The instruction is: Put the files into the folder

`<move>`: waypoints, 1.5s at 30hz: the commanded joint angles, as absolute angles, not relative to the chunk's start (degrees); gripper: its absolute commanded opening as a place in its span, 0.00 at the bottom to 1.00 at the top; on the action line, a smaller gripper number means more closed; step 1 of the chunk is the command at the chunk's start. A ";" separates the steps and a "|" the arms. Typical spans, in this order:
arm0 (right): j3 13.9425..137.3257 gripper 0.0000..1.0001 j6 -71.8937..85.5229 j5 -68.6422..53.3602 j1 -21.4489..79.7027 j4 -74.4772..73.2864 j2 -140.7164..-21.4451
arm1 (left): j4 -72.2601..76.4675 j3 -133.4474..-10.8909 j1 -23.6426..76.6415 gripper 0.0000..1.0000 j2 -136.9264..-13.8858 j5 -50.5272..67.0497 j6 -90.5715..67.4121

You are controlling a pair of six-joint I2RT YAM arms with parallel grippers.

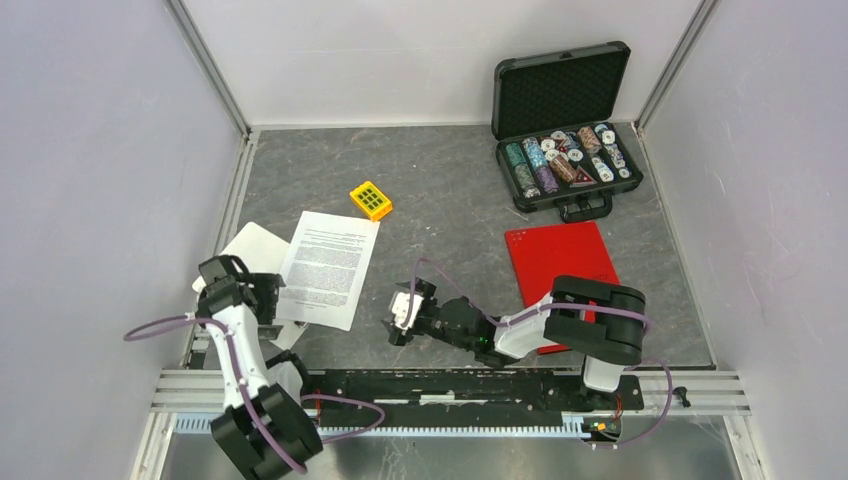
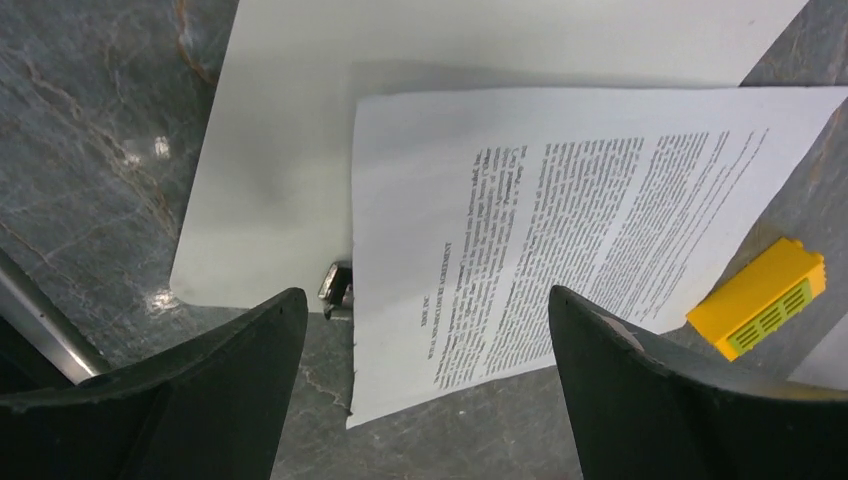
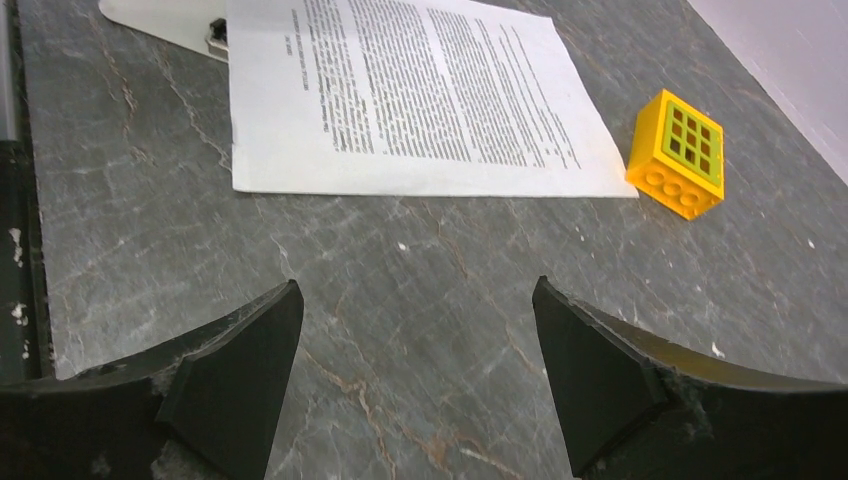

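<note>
The files (image 1: 328, 268) are lying left of centre, overlapping a white clipboard (image 1: 252, 245); the red folder (image 1: 555, 258) is lying closed at right. The left gripper (image 2: 425, 310) is hovering over the files' near edge, jaws wide and empty. The right gripper (image 3: 418, 300), its arm stretching leftward and low, is gaping empty toward the files.

Bright even overhead light; files (image 2: 560, 220) cast soft shadow on clipboard (image 2: 280, 170); glare specks on table (image 2: 95, 190).

The top view looks down from high behind the near edge onto the whole counter (image 1: 440, 170). Both wrist views sit close above it, sharing the files (image 2: 560, 230) and the yellow toy brick (image 3: 677, 153).
</note>
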State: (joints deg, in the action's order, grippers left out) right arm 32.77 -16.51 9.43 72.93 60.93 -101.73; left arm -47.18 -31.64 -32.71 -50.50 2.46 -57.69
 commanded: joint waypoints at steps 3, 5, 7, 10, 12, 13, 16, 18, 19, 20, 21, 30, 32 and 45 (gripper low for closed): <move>29.00 0.92 -12.90 11.44 71.90 68.14 -98.51 | -56.33 -29.82 -31.54 0.96 -44.00 5.86 -59.76; 27.70 0.92 -11.65 11.26 71.20 69.96 -97.87 | -57.25 -28.74 -30.30 0.96 -43.38 5.90 -60.62; 26.46 0.93 -10.60 10.84 70.54 71.83 -97.48 | -56.83 -27.10 -29.10 0.98 -42.54 5.85 -61.94; 26.04 0.93 -9.93 9.70 69.64 72.56 -97.57 | -53.91 -24.11 -27.43 1.00 -41.15 7.58 -63.64; 25.76 0.93 -9.78 9.29 69.23 72.94 -97.52 | -52.51 -22.62 -25.88 1.00 -40.54 8.35 -65.21; 25.51 0.93 -9.68 9.15 69.08 73.19 -97.39 | -51.35 -21.66 -24.94 1.00 -40.25 9.10 -66.13; 24.95 0.93 -9.17 8.84 68.55 73.89 -96.91 | -46.59 -18.32 -22.13 1.00 -39.58 11.69 -69.63; 24.54 0.93 -8.97 8.64 68.30 74.32 -96.66 | -43.95 -16.62 -20.39 1.00 -39.55 11.90 -71.57; 24.45 0.93 -8.88 8.61 68.24 74.35 -96.52 | -43.23 -16.30 -19.66 1.00 -39.63 11.61 -72.26; 24.35 0.93 -8.88 8.54 68.13 74.31 -96.47 | -42.87 -16.18 -19.06 1.00 -39.76 11.16 -72.63; 24.19 0.93 -8.88 8.60 68.03 74.35 -96.34 | -42.52 -16.17 -18.68 1.00 -39.81 10.81 -72.83; 24.52 0.93 -7.96 7.65 67.49 74.44 -96.84 | -36.91 -11.87 -18.09 0.83 -34.45 10.33 -76.14; 24.65 0.93 -7.83 7.47 67.50 74.44 -97.15 | -34.03 -10.46 -18.02 0.80 -32.07 10.32 -76.93; 27.05 0.93 -6.78 5.74 67.54 73.92 -99.92 | -24.99 -11.03 -17.75 0.69 -30.26 12.24 -75.31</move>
State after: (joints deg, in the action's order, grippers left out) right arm 24.80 -7.68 7.20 67.75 70.70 -98.83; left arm -30.00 -10.44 -17.98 -30.48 12.91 -75.64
